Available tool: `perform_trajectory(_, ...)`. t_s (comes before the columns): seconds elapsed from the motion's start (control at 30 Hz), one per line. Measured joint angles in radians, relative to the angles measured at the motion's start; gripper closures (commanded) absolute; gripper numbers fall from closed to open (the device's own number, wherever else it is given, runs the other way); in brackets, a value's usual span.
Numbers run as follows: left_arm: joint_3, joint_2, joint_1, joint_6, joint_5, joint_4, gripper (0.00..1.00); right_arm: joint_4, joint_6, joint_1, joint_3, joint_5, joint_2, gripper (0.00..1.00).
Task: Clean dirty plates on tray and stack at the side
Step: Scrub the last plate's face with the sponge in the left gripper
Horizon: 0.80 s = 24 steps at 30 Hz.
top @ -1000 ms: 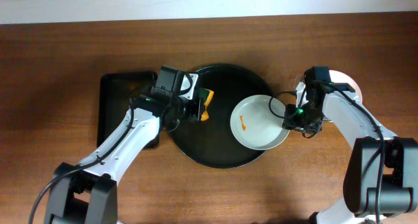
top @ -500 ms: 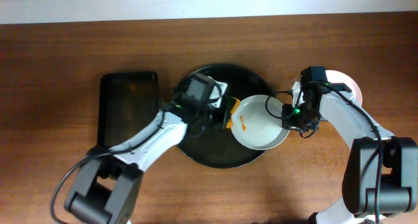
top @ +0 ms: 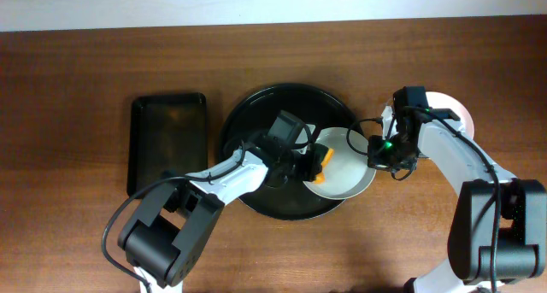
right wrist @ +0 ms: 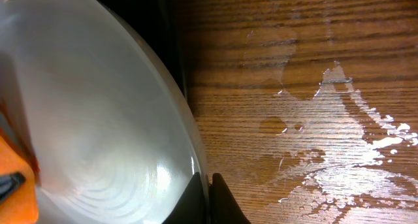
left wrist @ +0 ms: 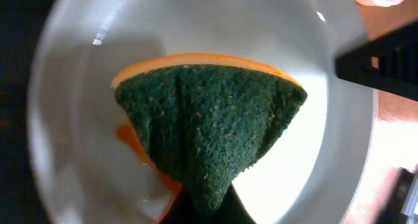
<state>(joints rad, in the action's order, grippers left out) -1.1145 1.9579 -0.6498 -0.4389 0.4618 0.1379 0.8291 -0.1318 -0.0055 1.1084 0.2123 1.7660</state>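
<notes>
A white plate (top: 352,173) lies on the right part of the round black tray (top: 256,114), its edge over the tray rim. My left gripper (top: 309,163) is shut on an orange and green sponge (top: 321,160) and presses it onto the plate. In the left wrist view the sponge (left wrist: 209,119) shows green side up over the plate (left wrist: 326,145), beside an orange smear (left wrist: 130,138). My right gripper (top: 374,152) is shut on the plate's right rim (right wrist: 196,159). Another white plate (top: 457,114) lies on the wood at the right, partly hidden under the right arm.
A smaller rectangular black tray (top: 168,139) lies to the left of the round tray. Wet streaks (right wrist: 339,132) mark the wood-grain table (top: 85,233) right of the held plate. The left arm stretches across the round tray.
My left gripper has carried the sponge from the tray's left part rightwards onto the plate, over the orange smear. The right gripper has just shut on the rim.
</notes>
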Motion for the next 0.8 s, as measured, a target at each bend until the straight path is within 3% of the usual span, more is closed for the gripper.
perform_trajectory(0.17,0.000,0.000,-0.002,-0.001,0.045,0.014,0.99,-0.005,0.000,0.000,0.000,0.000,0.000,0.96)
perform_trajectory(0.57,-0.011,0.006,-0.135,0.002,-0.229,-0.011,0.99,-0.016,-0.001,0.000,0.000,-0.001,0.000,0.96)
perform_trajectory(0.8,-0.031,0.021,-0.140,0.023,-0.271,-0.015,0.99,-0.014,-0.001,0.000,0.000,-0.001,0.000,0.96)
